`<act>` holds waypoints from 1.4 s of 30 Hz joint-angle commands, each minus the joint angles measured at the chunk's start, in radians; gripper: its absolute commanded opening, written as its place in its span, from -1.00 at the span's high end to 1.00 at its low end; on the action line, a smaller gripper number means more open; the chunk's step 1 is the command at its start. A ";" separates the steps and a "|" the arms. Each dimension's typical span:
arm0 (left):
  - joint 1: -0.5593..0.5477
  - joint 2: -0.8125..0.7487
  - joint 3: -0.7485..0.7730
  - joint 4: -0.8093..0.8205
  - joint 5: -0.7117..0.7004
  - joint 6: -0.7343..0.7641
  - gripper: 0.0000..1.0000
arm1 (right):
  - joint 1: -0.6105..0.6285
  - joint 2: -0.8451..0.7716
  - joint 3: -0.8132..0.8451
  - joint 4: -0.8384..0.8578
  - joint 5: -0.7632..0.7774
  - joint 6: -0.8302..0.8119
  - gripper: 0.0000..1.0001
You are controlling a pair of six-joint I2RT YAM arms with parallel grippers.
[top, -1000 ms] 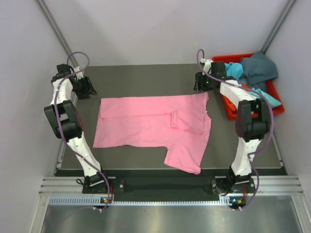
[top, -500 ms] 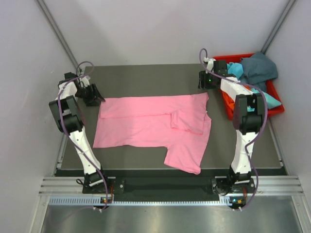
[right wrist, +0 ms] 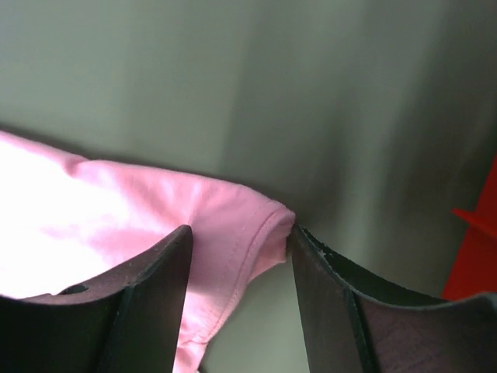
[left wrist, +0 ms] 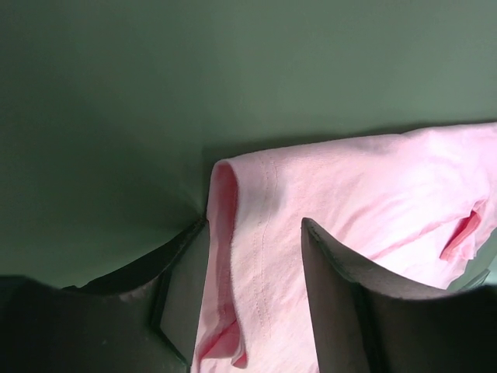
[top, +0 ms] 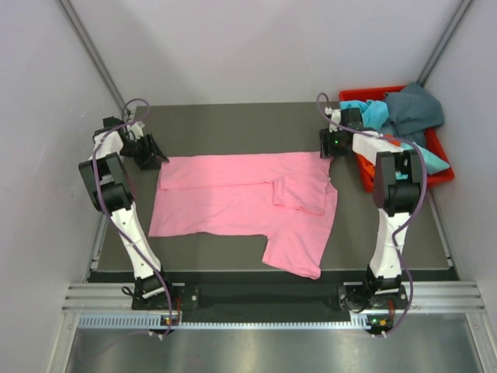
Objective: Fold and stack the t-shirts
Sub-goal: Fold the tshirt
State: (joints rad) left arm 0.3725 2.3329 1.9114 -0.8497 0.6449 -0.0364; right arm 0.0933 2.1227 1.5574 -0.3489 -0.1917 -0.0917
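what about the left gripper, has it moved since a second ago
Yes. In the top view the left gripper has shifted right and nearer, closing on the far-left corner of the pink t-shirt, which has not moved.

I count one pink t-shirt (top: 248, 202), reaching from my left gripper (top: 153, 153) to my right gripper (top: 332, 144): two grippers, two fingers each. Just beyond my right gripper stands one red bin (top: 365, 180) with three colours heaped inside: one turquoise shirt (top: 375, 111), one dark teal-grey shirt (top: 415, 109) and one orange shirt (top: 392, 141). I cannot tell if more lie beneath.
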 commanded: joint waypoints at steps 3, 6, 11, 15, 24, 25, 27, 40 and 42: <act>0.013 0.014 0.008 0.001 0.029 -0.003 0.05 | -0.006 -0.083 -0.025 0.007 0.011 -0.034 -0.04; 0.011 0.008 -0.005 0.004 0.030 0.000 0.44 | -0.007 -0.069 -0.020 0.013 0.015 -0.040 0.16; 0.011 0.006 -0.012 0.008 0.001 0.004 0.95 | -0.009 -0.038 0.000 0.031 0.018 -0.045 0.68; 0.013 0.009 -0.014 0.011 -0.010 0.010 1.00 | -0.009 -0.017 0.013 0.047 0.009 -0.043 1.00; 0.008 0.065 0.077 0.026 -0.050 0.053 1.00 | -0.009 0.048 0.099 0.079 0.018 -0.042 1.00; 0.002 0.078 0.101 0.026 -0.056 0.058 1.00 | -0.009 0.057 0.119 0.080 0.021 -0.042 1.00; -0.004 0.091 0.130 0.031 -0.070 0.070 1.00 | -0.009 0.078 0.139 0.082 0.021 -0.043 1.00; -0.041 0.174 0.276 0.084 -0.125 0.061 1.00 | -0.006 0.157 0.246 0.103 0.032 -0.033 1.00; -0.044 0.166 0.278 0.069 -0.119 0.070 1.00 | -0.004 0.157 0.253 0.102 0.031 -0.028 1.00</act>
State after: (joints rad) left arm 0.3309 2.4813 2.1525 -0.8272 0.5663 0.0029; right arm 0.0933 2.2704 1.7565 -0.3061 -0.1837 -0.1268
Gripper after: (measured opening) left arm 0.011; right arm 0.020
